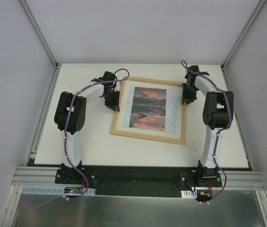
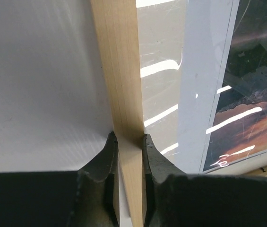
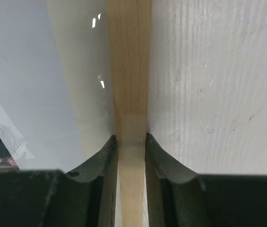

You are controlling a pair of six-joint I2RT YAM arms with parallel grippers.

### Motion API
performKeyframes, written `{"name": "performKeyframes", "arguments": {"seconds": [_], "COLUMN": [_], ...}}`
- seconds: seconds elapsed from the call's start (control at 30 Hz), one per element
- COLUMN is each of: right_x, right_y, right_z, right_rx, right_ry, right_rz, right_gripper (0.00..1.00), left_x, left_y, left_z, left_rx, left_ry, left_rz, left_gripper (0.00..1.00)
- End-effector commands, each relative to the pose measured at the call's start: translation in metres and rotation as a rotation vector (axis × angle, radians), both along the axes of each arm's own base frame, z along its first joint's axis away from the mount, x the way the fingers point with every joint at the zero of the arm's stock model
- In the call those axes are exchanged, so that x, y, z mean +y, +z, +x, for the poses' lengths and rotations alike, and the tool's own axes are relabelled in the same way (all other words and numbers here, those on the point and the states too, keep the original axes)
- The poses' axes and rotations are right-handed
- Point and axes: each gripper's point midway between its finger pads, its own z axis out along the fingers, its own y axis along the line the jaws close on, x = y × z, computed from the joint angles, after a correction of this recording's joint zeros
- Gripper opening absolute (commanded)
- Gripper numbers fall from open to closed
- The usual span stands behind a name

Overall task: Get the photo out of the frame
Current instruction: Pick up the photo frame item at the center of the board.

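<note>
Left fingers, right fingers pinch the frame (glazing covers the photo).

The frame lies flat on the table, turned slightly clockwise, with the photo face up inside. The left gripper meets its edge at 10 o'clock, and the right gripper at 2 o'clock. Their grip is closed on the frame.

Photo inside frame on table

Photo inside flat wood frame.
</note>
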Motion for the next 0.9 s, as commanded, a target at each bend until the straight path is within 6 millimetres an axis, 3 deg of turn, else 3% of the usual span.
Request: {"name": "performKeyframes", "arguments": {"seconds": [0.0,0.17,0.37,0.53,0.67,0.87], "right_x": [-0.004,0.003,0.019,0.057,0.091,0.153], "right_y": [0.020,0.061,0.112,0.122,0.120,0.103], "right_z": [0.003,0.008,0.010,0.005,0.005,0.007], "right_rx": [-0.027,-0.124,-0.237,-0.267,-0.264,-0.235], "right_ry": [-0.025,-0.025,-0.006,0.060,0.127,0.224], "right_rz": [-0.025,-0.008,-0.017,-0.014,-0.027,-0.005], "right_gripper": [0.00,0.00,0.00,0.00,0.00,0.00], "left_x": [-0.028,-0.037,-0.039,-0.024,0.003,0.079], "left_y": [0.002,0.047,0.090,0.104,0.101,0.092], "left_z": [-0.024,-0.009,-0.012,-0.021,-0.026,-0.025], "left_rx": [0.106,0.002,-0.091,-0.147,-0.143,-0.162], "left_ry": [-0.100,-0.125,-0.146,-0.151,-0.106,0.031], "left_rz": [-0.072,-0.126,-0.171,-0.133,-0.091,0.041], "left_gripper": [0.00,0.00,0.00,0.00,0.00,0.00]}}
